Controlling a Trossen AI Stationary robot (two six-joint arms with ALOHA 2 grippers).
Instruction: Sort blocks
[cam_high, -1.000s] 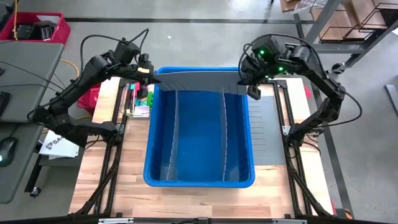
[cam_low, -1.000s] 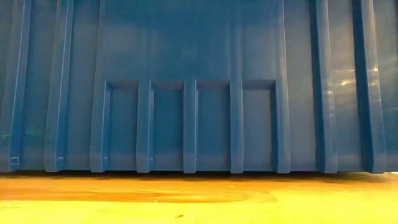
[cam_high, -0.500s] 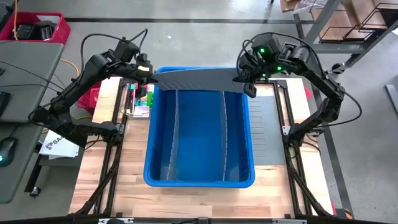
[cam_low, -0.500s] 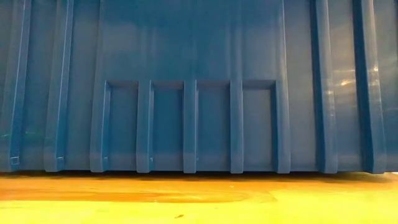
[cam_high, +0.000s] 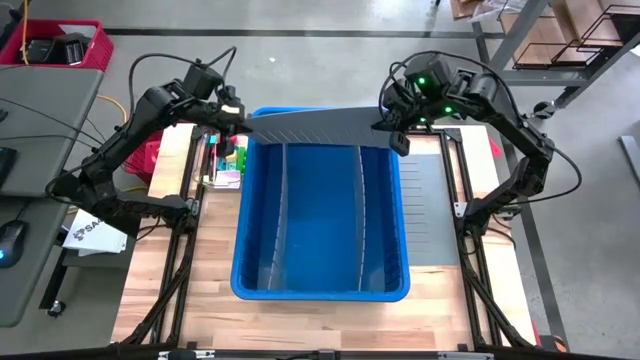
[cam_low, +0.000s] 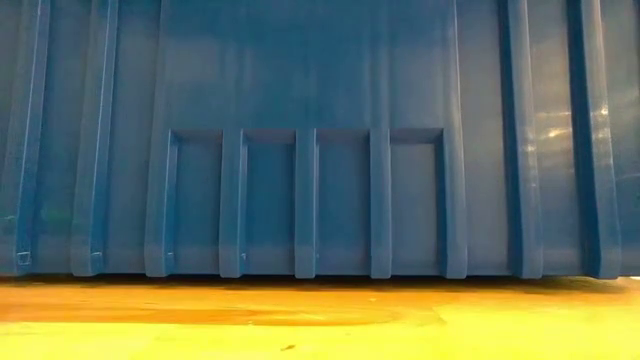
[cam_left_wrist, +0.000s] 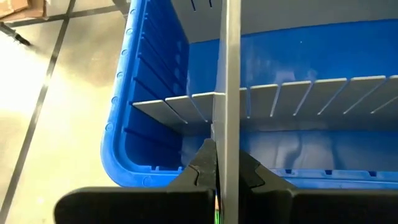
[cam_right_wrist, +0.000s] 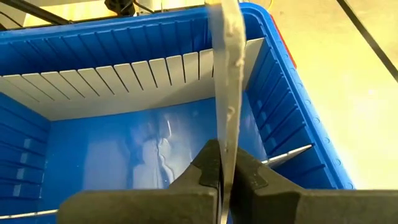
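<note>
A long grey divider panel (cam_high: 310, 128) hangs across the far end of the blue bin (cam_high: 320, 294), its broad face slanted and showing from above. My left gripper (cam_high: 240, 123) is shut on its left end and my right gripper (cam_high: 385, 125) on its right end. Two grey dividers (cam_high: 280, 210) (cam_high: 362, 200) stand inside the bin, running near to far. Small coloured blocks (cam_high: 228, 160) lie on the table by the bin's far left corner. The low view shows only the bin's near wall (cam_low: 320, 100). My left gripper pinches the panel's left end (cam_left_wrist: 231, 149) between its two fingers (cam_left_wrist: 204, 169), one on each broad face. They slant down from the table's left, along the panel's length. The panel is edge-on between them, above the bin's inside. My right gripper pinches the panel's right end (cam_right_wrist: 225, 140) between its two fingers (cam_right_wrist: 247, 171), one on each broad face. They slant down from the table's right, along the panel. That end is held above the bin's far right corner.
Another grey panel (cam_high: 425, 205) lies flat on the table right of the bin. The bin takes up the middle of the wooden table (cam_high: 210, 280). A red crate (cam_high: 60, 45) and a grey desk (cam_high: 40, 150) stand off the table's left.
My right gripper has tipped and drawn a little toward the table's far left, still shut on the panel. The panel's right end has shifted with it, and the left end has shifted a little too, with my left gripper.
</note>
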